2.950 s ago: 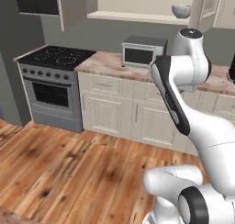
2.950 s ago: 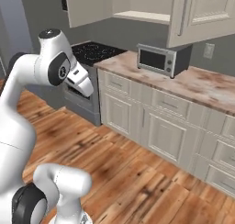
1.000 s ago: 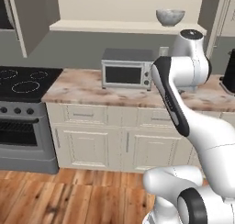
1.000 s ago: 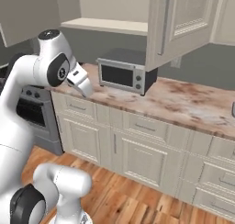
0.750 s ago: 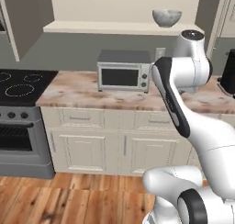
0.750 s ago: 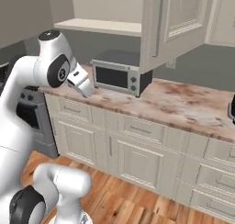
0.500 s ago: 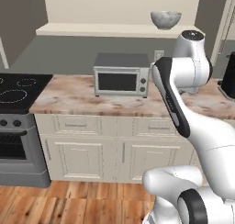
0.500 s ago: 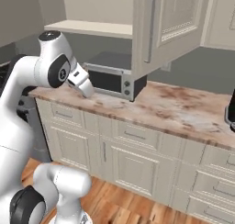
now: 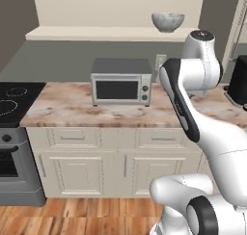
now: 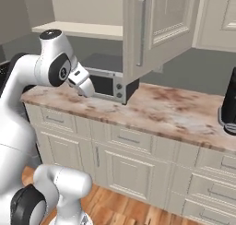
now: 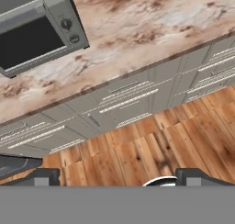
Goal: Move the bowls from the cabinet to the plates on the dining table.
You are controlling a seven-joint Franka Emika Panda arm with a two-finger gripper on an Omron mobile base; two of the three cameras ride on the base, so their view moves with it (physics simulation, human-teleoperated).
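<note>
A: Where is my left base camera sitting?

B: Behind the arm, to its left, facing the counter (image 9: 120, 114) nearly square on. I see the microwave (image 9: 121, 82) at mid distance.

A: And the right one?

B: Behind on the right, looking slantwise along the same counter (image 10: 152, 106); both share the microwave (image 10: 106, 79).

A: The hand camera?

B: It looks steeply down, rolled, over the microwave (image 11: 34, 32), the drawers (image 11: 124, 97) and the wood floor (image 11: 156, 147).
</note>
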